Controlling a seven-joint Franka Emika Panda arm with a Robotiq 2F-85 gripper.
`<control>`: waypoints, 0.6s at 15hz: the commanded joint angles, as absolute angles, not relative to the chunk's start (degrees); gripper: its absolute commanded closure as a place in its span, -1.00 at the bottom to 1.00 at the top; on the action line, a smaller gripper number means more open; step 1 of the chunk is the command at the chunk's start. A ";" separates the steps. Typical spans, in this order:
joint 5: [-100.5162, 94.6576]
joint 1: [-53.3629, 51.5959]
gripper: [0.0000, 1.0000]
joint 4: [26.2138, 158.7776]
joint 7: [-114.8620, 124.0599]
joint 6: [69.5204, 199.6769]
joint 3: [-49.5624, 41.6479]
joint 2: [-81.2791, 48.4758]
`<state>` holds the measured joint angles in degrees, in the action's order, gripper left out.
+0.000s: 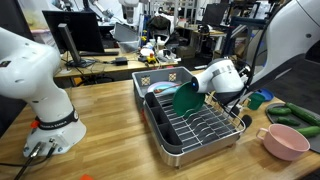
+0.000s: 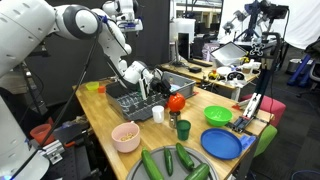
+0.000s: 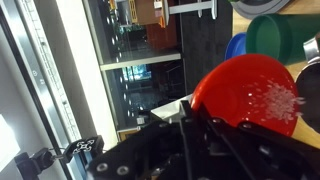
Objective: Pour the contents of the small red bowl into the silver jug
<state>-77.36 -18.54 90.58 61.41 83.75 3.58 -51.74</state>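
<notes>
Gripping the small glossy red plastic bowl (image 3: 255, 85) by its rim, my gripper (image 3: 198, 118) is clamped shut, holding it tipped on edge above the wooden desk (image 1: 110, 120), just beside the grey wire dish rack (image 1: 200, 130).

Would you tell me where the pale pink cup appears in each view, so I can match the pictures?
Exterior view: pink cup at the lower right, on the table.
Exterior view: pink cup lower left of centre, near the table's edge.
Wrist view: not in it; the small red bowl fills the right.
Shared landmark: the cucumbers beside it in both exterior views.
</notes>
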 commanded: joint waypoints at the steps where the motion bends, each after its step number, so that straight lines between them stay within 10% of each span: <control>1: -78.27 -18.77 0.96 88.47 59.72 81.19 3.90 -53.29; 9: -78.52 -19.31 0.96 87.95 59.30 80.00 3.89 -53.84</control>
